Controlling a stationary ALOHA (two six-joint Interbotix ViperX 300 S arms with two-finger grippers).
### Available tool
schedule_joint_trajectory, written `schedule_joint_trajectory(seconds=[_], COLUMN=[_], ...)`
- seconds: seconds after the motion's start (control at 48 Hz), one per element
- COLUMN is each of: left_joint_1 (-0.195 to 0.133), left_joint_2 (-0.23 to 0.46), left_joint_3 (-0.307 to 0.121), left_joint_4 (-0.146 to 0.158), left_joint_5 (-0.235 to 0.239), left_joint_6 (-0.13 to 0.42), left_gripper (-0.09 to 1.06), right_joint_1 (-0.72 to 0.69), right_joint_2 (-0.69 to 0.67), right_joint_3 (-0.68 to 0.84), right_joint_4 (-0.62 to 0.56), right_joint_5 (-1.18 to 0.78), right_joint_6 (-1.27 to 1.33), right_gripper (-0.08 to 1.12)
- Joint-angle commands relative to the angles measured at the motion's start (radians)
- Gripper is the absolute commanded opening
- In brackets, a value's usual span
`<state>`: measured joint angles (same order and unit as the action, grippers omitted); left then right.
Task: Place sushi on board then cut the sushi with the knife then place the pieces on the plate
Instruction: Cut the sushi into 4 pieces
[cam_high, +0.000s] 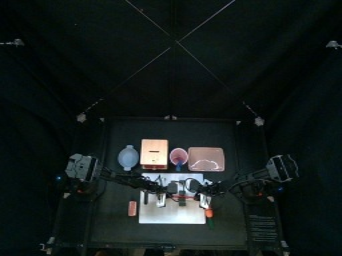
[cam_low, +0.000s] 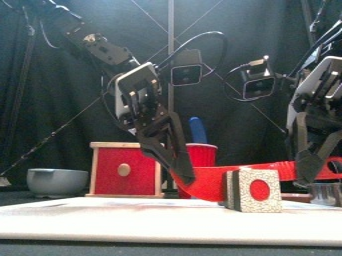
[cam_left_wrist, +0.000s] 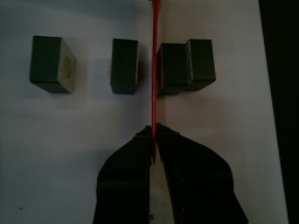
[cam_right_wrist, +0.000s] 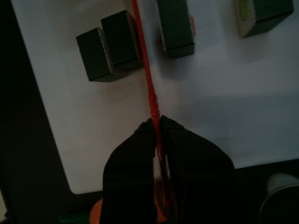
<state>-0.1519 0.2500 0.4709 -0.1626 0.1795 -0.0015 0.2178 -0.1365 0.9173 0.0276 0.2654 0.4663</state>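
Left hand (cam_left_wrist: 156, 131): jaws pressed together, pinching one end of the red knife (cam_left_wrist: 155, 61). Right hand (cam_right_wrist: 158, 124): jaws pinching the opposite end of the same knife. The blade lies level across the white cutting board (cam_left_wrist: 70, 122), which sits mid-bench near the front edge. Four sushi pieces (cam_left_wrist: 125, 64) stand in a row on the board. The blade runs between a single piece and two pieces that touch each other. The pink tray (cam_high: 206, 158) lies toward the back edge, apart from the board.
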Motion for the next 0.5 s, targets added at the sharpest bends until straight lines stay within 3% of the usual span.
schedule_joint_trajectory(seconds=[0.021,0.271,0.5], left_joint_1=[-0.023,-0.017,-0.015], left_joint_2=[-0.021,-0.043,-0.109], left_joint_3=[-0.006,-0.011,-0.015], left_joint_4=[-0.015,-0.008,0.038], left_joint_5=[0.012,0.02,0.084], left_joint_6=[-0.002,0.003,0.002], left_gripper=[0.49,0.49,0.49], right_joint_1=[0.02,0.011,-0.006], right_joint_2=[-0.011,-0.048,-0.133], right_joint_3=[0.002,-0.009,-0.026], right_joint_4=[0.02,-0.012,-0.044], right_joint_5=[0.014,0.038,0.115], right_joint_6=[0.005,0.003,0.005], right_gripper=[0.33,0.33,0.33])
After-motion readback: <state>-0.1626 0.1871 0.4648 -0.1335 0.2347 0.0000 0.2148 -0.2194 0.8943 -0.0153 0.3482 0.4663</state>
